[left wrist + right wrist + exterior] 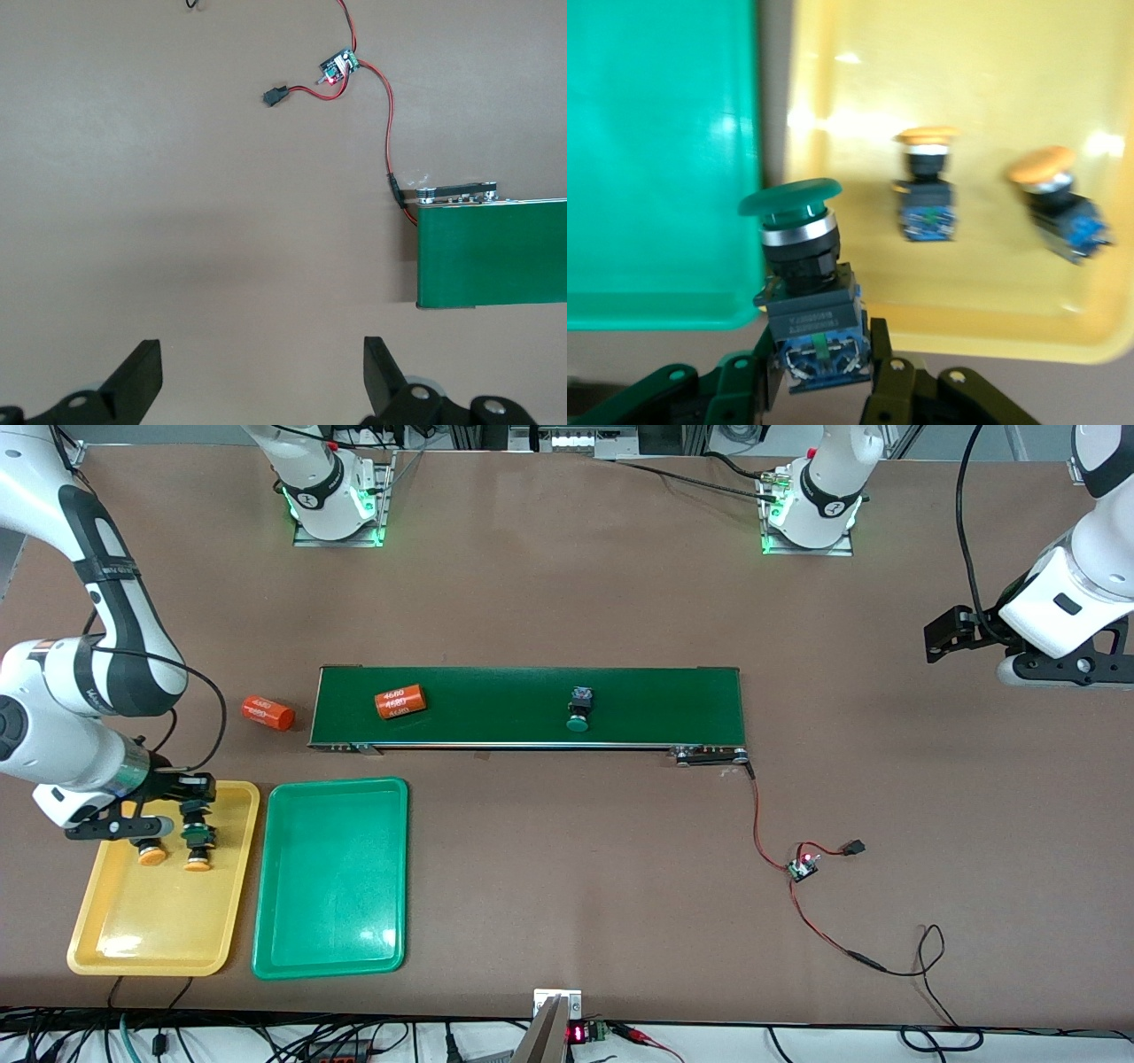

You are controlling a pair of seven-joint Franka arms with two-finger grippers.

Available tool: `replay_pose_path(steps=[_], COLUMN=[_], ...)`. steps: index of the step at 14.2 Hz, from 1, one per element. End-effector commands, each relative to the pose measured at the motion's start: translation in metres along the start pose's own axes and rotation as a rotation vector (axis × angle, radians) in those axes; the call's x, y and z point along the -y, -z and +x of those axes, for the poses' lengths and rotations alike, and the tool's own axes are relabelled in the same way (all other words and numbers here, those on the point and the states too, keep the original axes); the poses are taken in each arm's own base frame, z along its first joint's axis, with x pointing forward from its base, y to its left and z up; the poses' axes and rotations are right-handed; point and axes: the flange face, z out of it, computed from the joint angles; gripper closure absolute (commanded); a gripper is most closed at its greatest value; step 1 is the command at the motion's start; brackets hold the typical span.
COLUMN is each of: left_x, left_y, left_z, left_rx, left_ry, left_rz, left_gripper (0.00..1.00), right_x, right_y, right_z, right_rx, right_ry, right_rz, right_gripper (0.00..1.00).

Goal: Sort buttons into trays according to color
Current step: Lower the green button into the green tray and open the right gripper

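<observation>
Your right gripper (819, 372) pinches a round-capped green button (802, 266) over the smooth yellow tray (133, 948). Your left gripper (261, 376) waits wide open, holding nothing.

Over the yellow tray (106, 948), which holds two yellow-orange buttons (151, 854) beside the green tray (330, 948), the right gripper (197, 816) is seen, while a green button (579, 710) is carried on the conveyor belt (496, 707) and the left gripper (946, 634) is held above bare table (567, 886).

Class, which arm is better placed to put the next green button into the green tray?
The right arm: the right gripper already grips a green button over the yellow tray, beside the green tray. The left gripper waits open, empty.
</observation>
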Motion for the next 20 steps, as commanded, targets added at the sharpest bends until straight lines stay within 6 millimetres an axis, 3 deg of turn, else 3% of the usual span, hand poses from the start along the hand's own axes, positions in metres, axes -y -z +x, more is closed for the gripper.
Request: replay_pose_path(steps=[1,3,6,8,11,13,14,16,18,20], left_x=[-0.001,-0.001,-0.001,-0.001,-0.002,-0.002,-0.002,-0.002,-0.002,-0.002], left_y=[0.007,0.007,0.007,0.007,0.007,0.007,0.007,0.007,0.007,0.007], left_z=[-0.007,-0.007,-0.008,-0.008,-0.008,-0.008,-0.008,-0.008,-0.008,-0.008], left_rx=[0.001,-0.001,0.005,0.005,0.005,0.005,0.005,0.005,0.005,0.005], left_ry=[0.008,0.009,0.008,0.008,0.007,0.007,0.007,0.005,0.005,0.005], left_rz=[-0.012,-0.014,-0.013,-0.013,-0.012,-0.012,-0.012,-0.012,-0.012,-0.012], left_gripper=[0.0,0.0,0.0,0.0,0.0,0.0,0.0,0.0,0.0,0.0], right_x=[0.078,0.102,0.101,0.09,0.091,0.092,0.093,0.096,0.099,0.112], right_y=[0.011,0.0,-0.021,-0.048,-0.076,-0.077,-0.079,-0.077,-0.069,-0.044], right_z=[0.021,0.029,0.036,0.038,0.037,0.037,0.037,0.038,0.039,0.034], right_rx=[-0.042,-0.038,-0.078,-0.08,-0.074,-0.072,-0.07,-0.071,-0.074,-0.071], right_ry=[-0.03,-0.069,-0.067,-0.083,-0.081,-0.082,-0.082,-0.078,-0.078,-0.114], right_rz=[0.053,0.069,0.088,0.075,0.054,0.052,0.054,0.055,0.057,0.047], right_gripper=[1.0,1.0,0.99,0.94,0.84,0.65,0.43,0.24,0.19,0.13])
